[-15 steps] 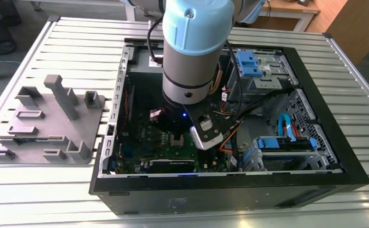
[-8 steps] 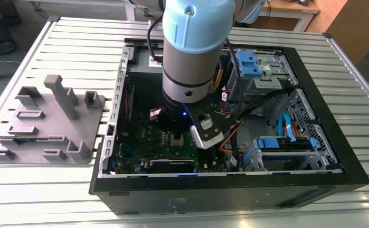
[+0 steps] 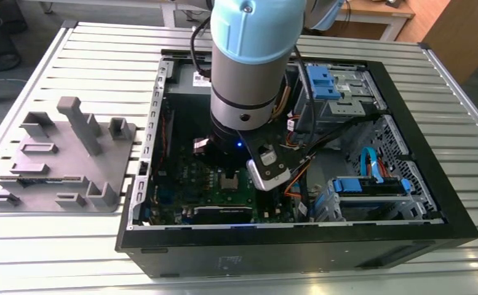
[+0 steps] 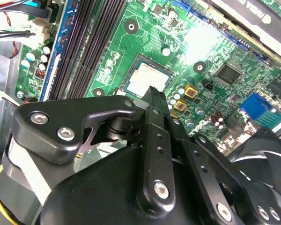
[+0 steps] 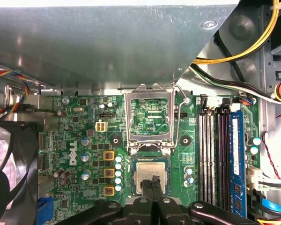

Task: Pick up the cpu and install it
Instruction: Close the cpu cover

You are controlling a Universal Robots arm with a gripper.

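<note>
We see the cpu [image 5: 150,169] lying flat in its open socket [image 5: 152,159], about six o'clock from the hand [image 5: 153,183] in the exterior view, fingers closed together just over it, so an off-centre push could skew it and bend pins.

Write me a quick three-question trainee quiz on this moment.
1. True or false: the cpu sits in its socket on the motherboard.
2. The hinged socket plate is: A) clamped down over the cpu, B) swung open, C) removed from the board.
3. Fill in: the gripper, right over the cpu, has its fingers ____ (open/shut).
Key: 1 true; 2 B; 3 shut.
</note>
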